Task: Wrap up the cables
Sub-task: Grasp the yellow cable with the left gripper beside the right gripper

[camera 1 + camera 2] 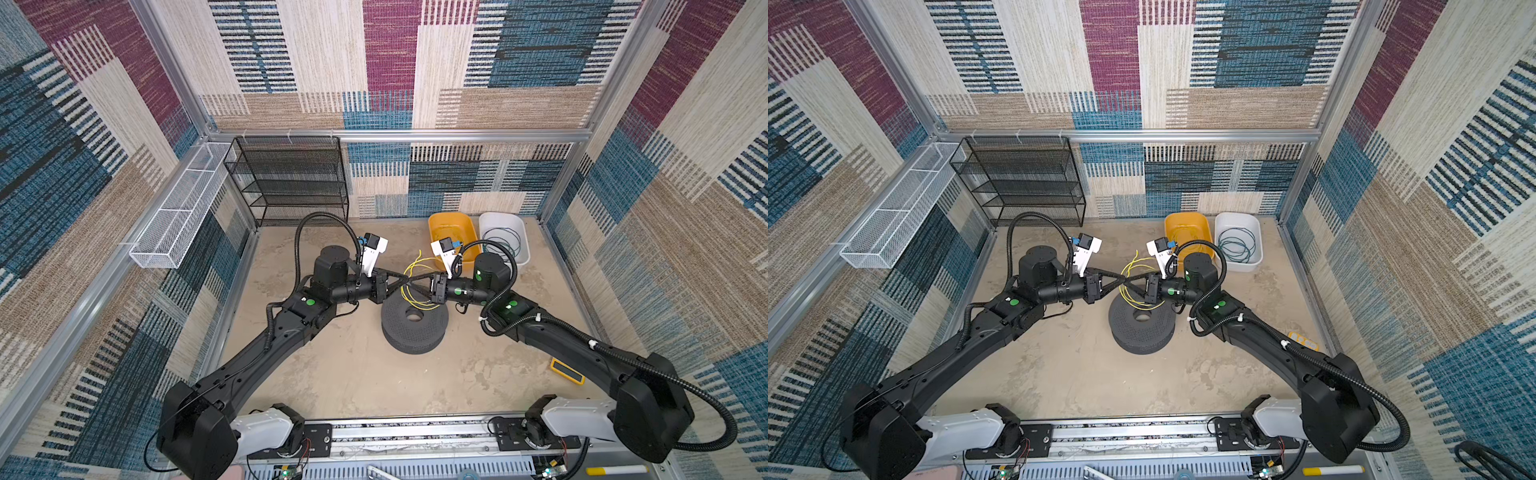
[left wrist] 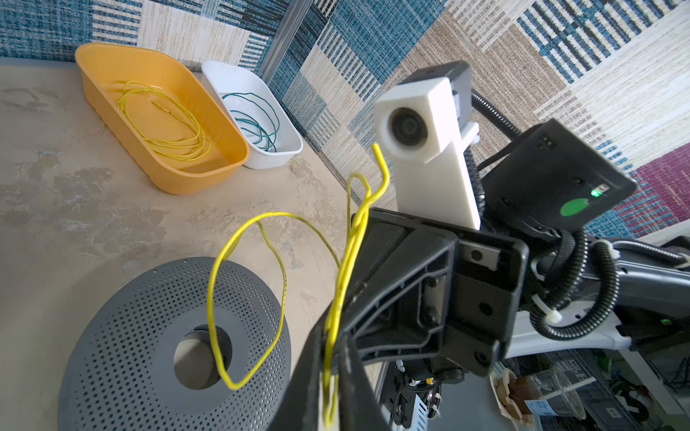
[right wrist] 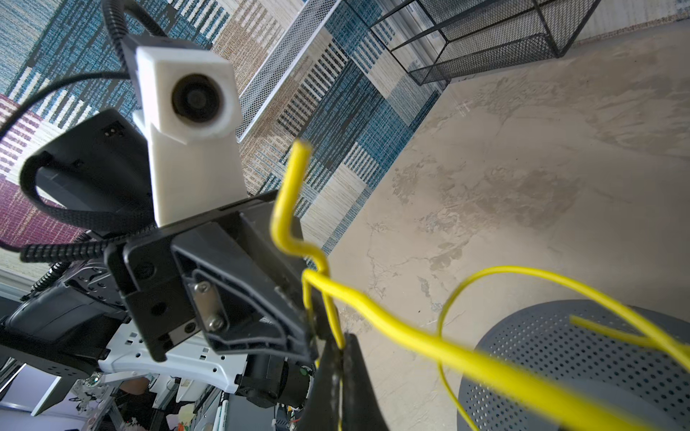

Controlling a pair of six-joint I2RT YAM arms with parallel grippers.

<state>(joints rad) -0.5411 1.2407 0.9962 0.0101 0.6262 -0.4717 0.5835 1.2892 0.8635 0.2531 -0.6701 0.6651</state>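
Loops of yellow cable (image 2: pixel 276 214) hang just above the grey perforated spool (image 1: pixel 415 332), pinched from both sides: the left gripper (image 1: pixel 402 279) and the right gripper (image 1: pixel 412 282) meet tip to tip, each clamped on its strands. Well behind, a second yellow cable (image 2: pixel 175 152) lies coiled in the orange tub (image 2: pixel 168 179), and a teal cable (image 2: pixel 257 131) lies in the white tub (image 2: pixel 276 158) beside it
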